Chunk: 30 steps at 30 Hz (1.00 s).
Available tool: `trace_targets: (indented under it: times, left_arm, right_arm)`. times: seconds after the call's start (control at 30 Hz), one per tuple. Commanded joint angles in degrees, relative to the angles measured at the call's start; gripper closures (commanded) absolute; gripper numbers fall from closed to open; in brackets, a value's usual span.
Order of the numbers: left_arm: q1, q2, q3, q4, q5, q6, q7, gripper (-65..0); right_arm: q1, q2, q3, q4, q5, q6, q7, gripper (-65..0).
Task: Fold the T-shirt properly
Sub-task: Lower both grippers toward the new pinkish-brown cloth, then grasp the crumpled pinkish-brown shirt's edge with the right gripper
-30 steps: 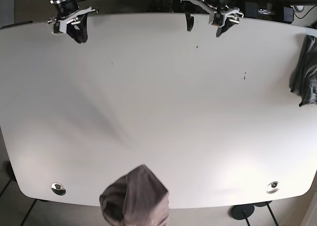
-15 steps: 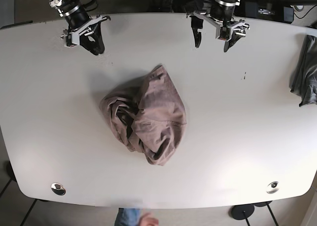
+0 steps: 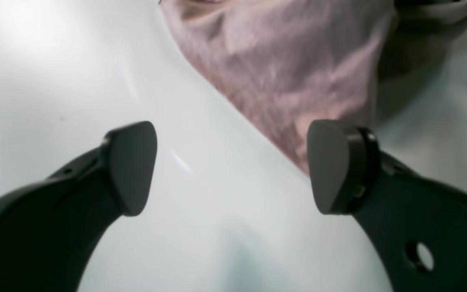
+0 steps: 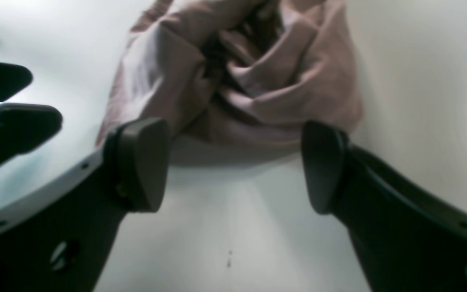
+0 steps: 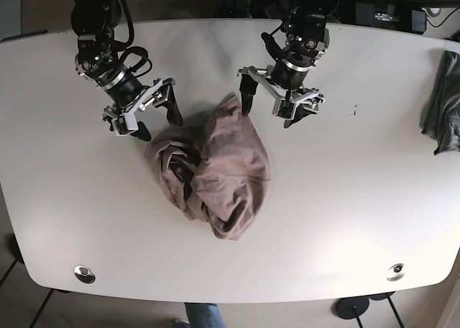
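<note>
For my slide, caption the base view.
Both open grippers, left and right, flank a crumpled pink T-shirt on the white table.

A: Inventory, please. Garments on my table (image 5: 345,198)?

B: Two. One crumpled pink T-shirt (image 5: 223,170) near the middle, and one dark grey cloth (image 5: 442,105) at the right edge.

A: Tools of mine in view?

B: Two. My left gripper (image 5: 269,103) and my right gripper (image 5: 157,117), each with two fingers, so four fingers in all.

A: Fittings set into the tabletop?

B: Two round metal grommets, one (image 5: 84,273) near the front left corner and one (image 5: 395,272) near the front right corner.

A: Tables?

B: One.
</note>
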Motion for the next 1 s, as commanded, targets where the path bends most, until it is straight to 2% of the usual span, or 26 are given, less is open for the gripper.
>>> trace_targets:
  times: [0.03,0.1,0.17,0.3,0.4,0.43,0.47,0.5,0.53,0.57,0.67,0.73,0.83,0.9,1.0]
  left_arm:
    - [-1.2,0.2,-1.3,1.0,-0.2,0.2,-1.6,-54.3]
    - [-1.3,0.1,-3.4,1.0,-0.2,0.1,-1.6,-54.3]
    - [-1.3,-0.1,-5.8,0.9,-0.2,0.0,-1.6,-54.2]
    - [-0.5,-0.2,-10.3,1.1,-0.2,-0.1,-1.6,-54.2]
    - [0.7,-0.2,-11.5,1.1,-0.2,-0.1,-1.7,-54.2]
    - [0.8,-0.2,-11.6,1.1,-0.2,-0.1,-1.7,-54.2]
    - [0.9,-0.2,-11.7,1.1,-0.2,-0.1,-1.7,-54.2]
    - [1.3,-0.2,-11.8,1.1,-0.2,-0.1,-1.8,-54.2]
    - [1.5,-0.2,-12.8,1.1,-0.2,-0.1,-1.8,-54.2]
    - [1.3,-0.2,-13.5,1.1,-0.2,-0.1,-1.8,-54.2]
    - [1.1,-0.2,-14.2,0.7,-0.2,-0.1,-1.8,-54.2]
    - [1.0,-0.2,-14.2,0.7,-0.2,-0.1,-1.8,-54.2]
    - [0.2,-0.2,-14.2,0.5,-0.2,-0.1,-1.7,-54.2]
    - [0.0,-0.2,-14.2,-0.6,-0.2,-0.1,-1.7,-54.2]
    - [-0.2,-0.2,-14.2,-2.8,-0.2,-0.1,-1.7,-54.2]
  right_arm:
    - [2.9,0.6,-3.8,0.9,1.0,0.73,1.6,-48.4]
    - [5.6,1.5,-8.4,0.9,-0.6,0.64,1.6,-48.2]
    - [9.6,1.0,-13.6,-0.1,-5.5,0.46,1.5,-48.2]
    - [17.7,-7.2,-15.5,-9.9,-16.6,0.55,1.5,-48.2]
    - [21.0,-10.9,-15.5,-16.1,-22.3,0.64,1.6,-48.0]
    - [21.9,-11.5,-15.5,-18.1,-23.2,0.64,1.7,-47.1]
    - [22.5,-11.9,-15.5,-20.4,-23.8,0.81,1.8,-39.8]
    - [22.6,-11.9,-15.5,-21.0,-23.7,1.08,1.8,-30.9]
    - [22.2,-11.9,-15.5,-21.0,-23.7,1.08,1.8,-14.6]
    - [21.7,-11.9,-15.5,-20.9,-23.7,1.17,1.8,-3.8]
    - [15.2,-11.1,-15.2,-13.8,-23.7,1.17,1.8,-5.1]
    - [8.9,-8.3,-15.4,-6.7,-23.7,1.17,1.8,-2.2]
    - [1.3,-5.9,-14.9,0.0,-23.7,1.17,1.8,-2.2]
    - [-3.7,-4.1,-12.5,4.1,-23.7,1.17,1.8,-2.2]
    - [-7.1,-4.2,-7.2,6.4,-23.7,1.25,1.8,-3.6]
